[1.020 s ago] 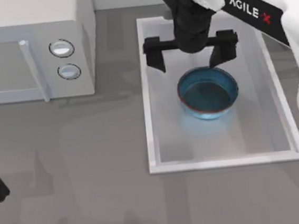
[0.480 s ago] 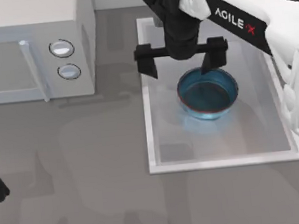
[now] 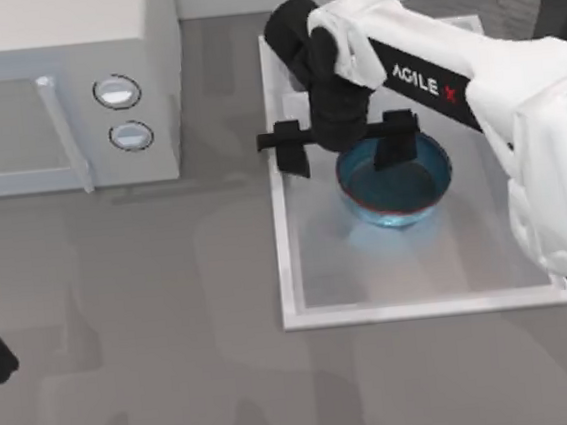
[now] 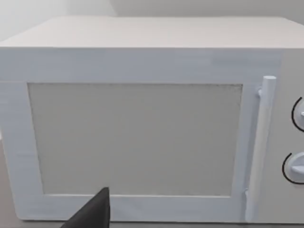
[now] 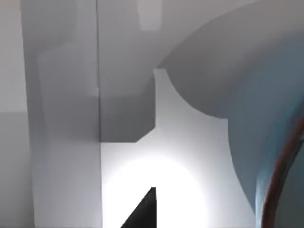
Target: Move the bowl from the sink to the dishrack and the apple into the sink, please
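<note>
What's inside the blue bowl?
The bowl in the sink looks empty. The right gripper, jaws open, has one jaw over the bowl's back edge, hiding that bit.

bowl (image 3: pixel 395 184): deep blue, reddish-brown rim | sink (image 3: pixel 291 272): white | microwave (image 3: pixel 57 53): white, grey door | surface (image 3: pixel 138 367): grey | right gripper (image 3: pixel 343 151): black

Right gripper (image 3: pixel 342 146) spread wide, straddling the bowl's (image 3: pixel 401 183) 10 o'clock rim; one finger over the sink (image 3: pixel 423 307) wall at 9. Sink floor open toward 6. Microwave (image 3: pixel 61 88) blocks the tabletop (image 3: pixel 178 363) at 10; 6 to 8 open.
</note>
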